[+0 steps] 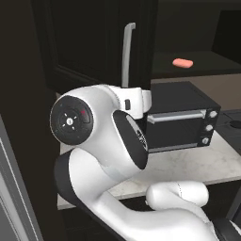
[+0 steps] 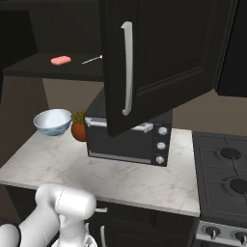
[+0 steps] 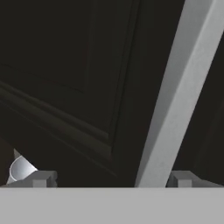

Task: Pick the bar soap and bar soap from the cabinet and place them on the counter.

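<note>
**me:** Honestly, I'm hanging jaws wide apart, gripping nothing, right at the door (image 3: 65, 87) handle (image 3: 175, 96). Soap (image 2: 61, 60) is sitting on the cabinet (image 2: 48, 67) shelf.

**reply:** Risk?

**me:** I'm probably clipping that half-open door while reaching, or knocking the spoon (image 2: 91, 59).

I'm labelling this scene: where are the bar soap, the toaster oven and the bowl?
bar soap (image 2: 61, 60): right base view, middle of its pink top.
toaster oven (image 2: 126, 144): right base view, its glass door.
bowl (image 2: 52, 122): right base view, its outer wall.
</note>
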Controlling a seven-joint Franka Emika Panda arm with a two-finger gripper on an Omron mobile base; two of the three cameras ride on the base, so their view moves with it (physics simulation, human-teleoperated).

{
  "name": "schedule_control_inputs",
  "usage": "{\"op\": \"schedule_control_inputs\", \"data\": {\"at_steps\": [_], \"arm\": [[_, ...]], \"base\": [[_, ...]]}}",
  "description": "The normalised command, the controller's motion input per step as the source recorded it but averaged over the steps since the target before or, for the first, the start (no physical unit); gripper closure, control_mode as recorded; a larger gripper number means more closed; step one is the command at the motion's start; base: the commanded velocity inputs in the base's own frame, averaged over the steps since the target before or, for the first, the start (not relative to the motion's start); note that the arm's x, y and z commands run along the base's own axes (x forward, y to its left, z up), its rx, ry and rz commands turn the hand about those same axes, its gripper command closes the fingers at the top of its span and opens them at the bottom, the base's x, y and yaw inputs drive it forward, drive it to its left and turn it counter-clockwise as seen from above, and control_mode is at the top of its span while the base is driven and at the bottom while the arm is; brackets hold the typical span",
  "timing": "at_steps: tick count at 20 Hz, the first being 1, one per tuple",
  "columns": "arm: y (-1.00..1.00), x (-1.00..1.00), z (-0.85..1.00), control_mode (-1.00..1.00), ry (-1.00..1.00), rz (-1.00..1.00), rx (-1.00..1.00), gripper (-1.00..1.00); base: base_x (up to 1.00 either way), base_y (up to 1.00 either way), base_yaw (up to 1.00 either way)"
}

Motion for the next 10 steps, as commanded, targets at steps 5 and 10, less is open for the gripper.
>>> {"op": "schedule_control_inputs", "data": {"at_steps": [5,10], "arm": [[0.29,-0.06,0.0,-1.0,0.0,-0.01,0.0,-1.0],[0.17,-0.14,0.0,-1.0,-0.02,-0.02,0.0,-1.0]], "base": [[0.0,0.0,0.0],[0.0,0.0,0.0]]}}
